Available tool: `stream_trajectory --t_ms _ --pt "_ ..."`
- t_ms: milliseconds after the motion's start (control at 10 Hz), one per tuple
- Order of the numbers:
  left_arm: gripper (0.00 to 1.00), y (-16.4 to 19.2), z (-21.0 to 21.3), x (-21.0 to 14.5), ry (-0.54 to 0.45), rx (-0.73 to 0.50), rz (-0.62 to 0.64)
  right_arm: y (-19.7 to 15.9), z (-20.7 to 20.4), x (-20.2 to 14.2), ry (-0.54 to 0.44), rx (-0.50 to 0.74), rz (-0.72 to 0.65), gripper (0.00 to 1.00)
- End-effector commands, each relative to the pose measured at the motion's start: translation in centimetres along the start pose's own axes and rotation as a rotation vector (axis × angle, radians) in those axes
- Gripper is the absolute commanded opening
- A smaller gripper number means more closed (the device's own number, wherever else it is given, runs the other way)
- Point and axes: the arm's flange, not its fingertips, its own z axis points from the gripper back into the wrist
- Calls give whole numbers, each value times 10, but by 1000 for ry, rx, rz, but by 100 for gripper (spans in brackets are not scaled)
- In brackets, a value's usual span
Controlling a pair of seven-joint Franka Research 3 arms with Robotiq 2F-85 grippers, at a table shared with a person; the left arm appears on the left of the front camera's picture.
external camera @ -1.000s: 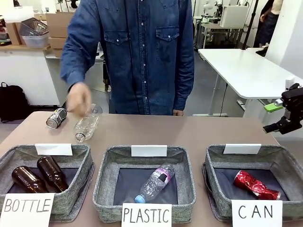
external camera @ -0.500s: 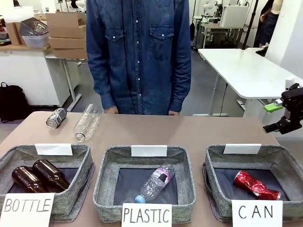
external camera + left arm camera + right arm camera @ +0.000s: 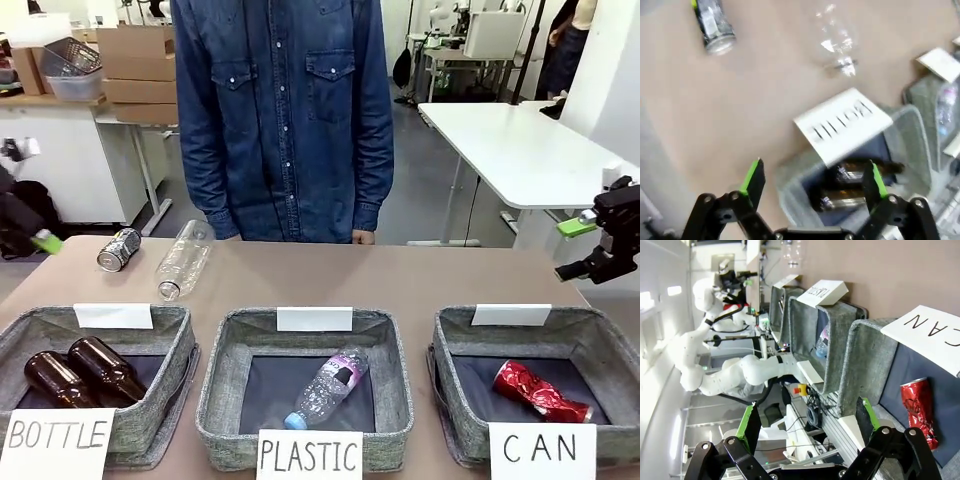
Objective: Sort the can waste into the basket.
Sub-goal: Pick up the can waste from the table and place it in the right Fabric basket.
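Left fingers (image 3: 754, 181) spread wide, holding nothing, well to the left of the basket (image 3: 450, 350) marked CAN, near the left edge of the worktop (image 3: 400, 280). Right fingers (image 3: 863, 416) wide too, empty, hanging off the worktop's right edge just past the basket's far right corner. Red can (image 3: 540, 391) lies inside the basket on its dark bottom. Silver-grey can (image 3: 119, 249) lies on its side far left of the basket, beside a clear bottle (image 3: 183, 262). Bare worktop runs behind the basket's far rim.
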Motion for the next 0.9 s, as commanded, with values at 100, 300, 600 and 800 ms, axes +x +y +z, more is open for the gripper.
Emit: stream_trajectory --t_ms 100,300,600,800 --pt "100 0 0 0 0 0 0 1 -1 0 -11 -8 9 100" --pt "100 -1 -6 1 -19 25 72 1 -1 0 -11 -8 9 100" --pt "100 43 -57 70 41 52 39 1 -1 0 -11 -8 9 100" --pt "100 60 -74 97 36 116 8 1 -1 0 -11 -8 9 100"
